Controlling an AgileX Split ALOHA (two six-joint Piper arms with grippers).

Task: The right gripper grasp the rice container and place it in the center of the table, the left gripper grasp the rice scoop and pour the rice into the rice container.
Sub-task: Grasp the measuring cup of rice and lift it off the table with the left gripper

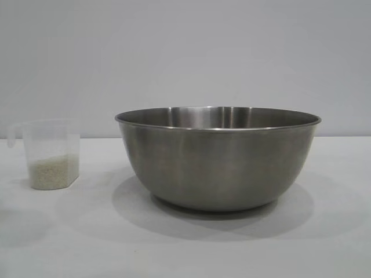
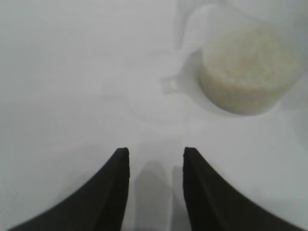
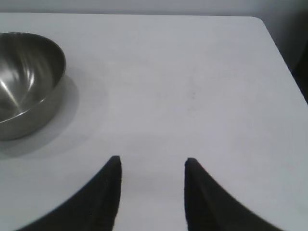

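Note:
The rice container [image 1: 217, 159], a large steel bowl, stands upright and empty on the white table [image 1: 185, 249], a little right of centre. It also shows in the right wrist view [image 3: 26, 79]. The rice scoop [image 1: 51, 153], a clear plastic cup with a side handle, stands at the left, holding a shallow layer of rice [image 1: 53, 172]. In the left wrist view the scoop [image 2: 245, 62] with its rice [image 2: 248, 67] lies ahead and to one side. My left gripper [image 2: 156, 151] is open and empty above the table, short of the scoop. My right gripper [image 3: 153, 161] is open and empty, apart from the bowl.
A plain grey wall [image 1: 185, 52] stands behind the table. The table's far edge and rounded corner [image 3: 257, 20] show in the right wrist view, with a dark gap [image 3: 301, 67] beyond its side edge.

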